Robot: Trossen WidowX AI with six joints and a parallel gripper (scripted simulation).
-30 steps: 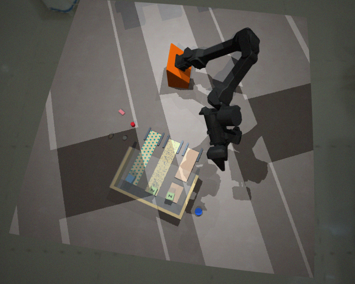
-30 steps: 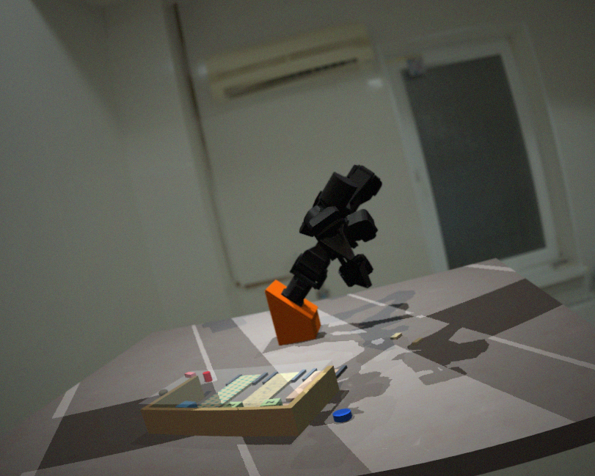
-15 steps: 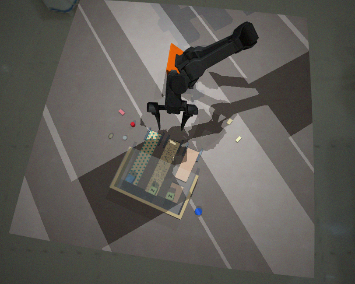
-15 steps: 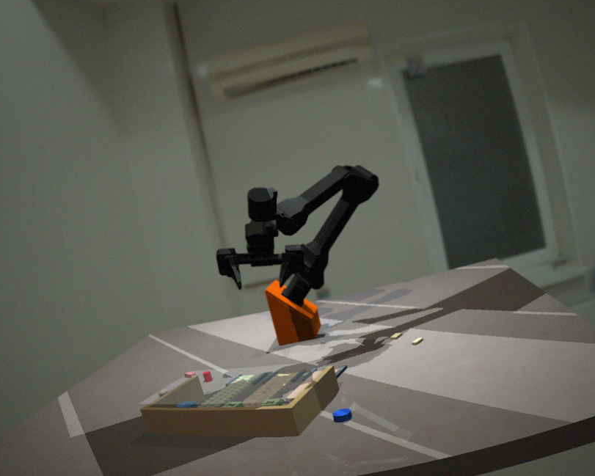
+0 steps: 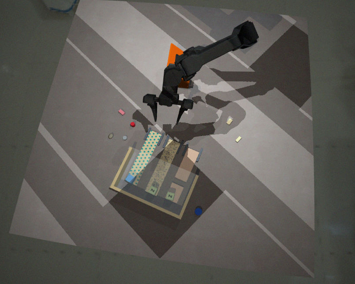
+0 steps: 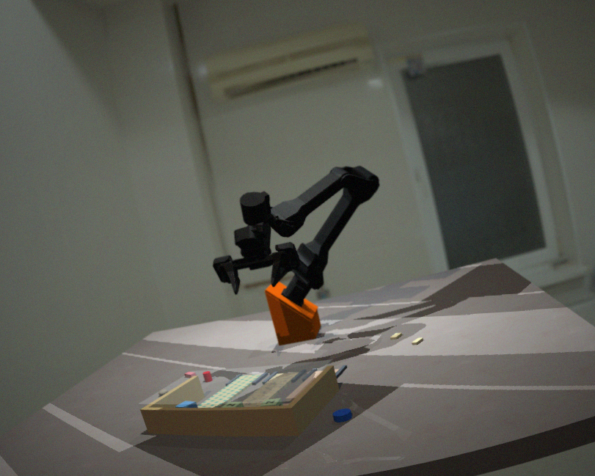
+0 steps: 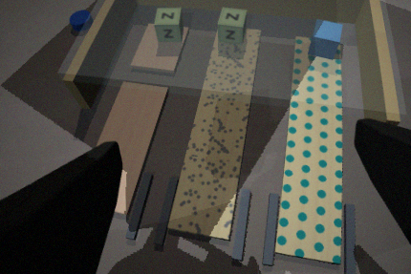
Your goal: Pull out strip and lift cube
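Observation:
My gripper point(image 5: 166, 122) point(image 6: 254, 288) point(image 7: 238, 143) is open and empty, raised above the strips' near ends. The speckled strip point(image 5: 161, 170) point(image 7: 198, 168) is in one piece; a green cube labelled Z point(image 5: 152, 189) point(image 7: 232, 25) stands on its far end. The plain pinkish strip is split by a gap into a near piece point(image 5: 186, 166) point(image 7: 136, 120) and a far piece point(image 5: 177, 187) point(image 7: 148, 58); the far piece carries another Z cube point(image 5: 170, 196) point(image 7: 168, 25). The teal-dotted strip point(image 5: 145, 154) point(image 7: 315, 144) is whole, with an unlabelled blue cube point(image 5: 130, 178) point(image 7: 326, 39) on it.
A wooden wall point(image 5: 147, 205) point(image 6: 218, 420) and a see-through cover enclose the far ends. Dark rails point(image 7: 243, 225) flank the near ends. A blue disc point(image 5: 198, 211) point(image 6: 342, 415), red cylinder point(image 5: 132, 124), pink block point(image 5: 121, 111) and yellow block point(image 5: 238, 139) lie around.

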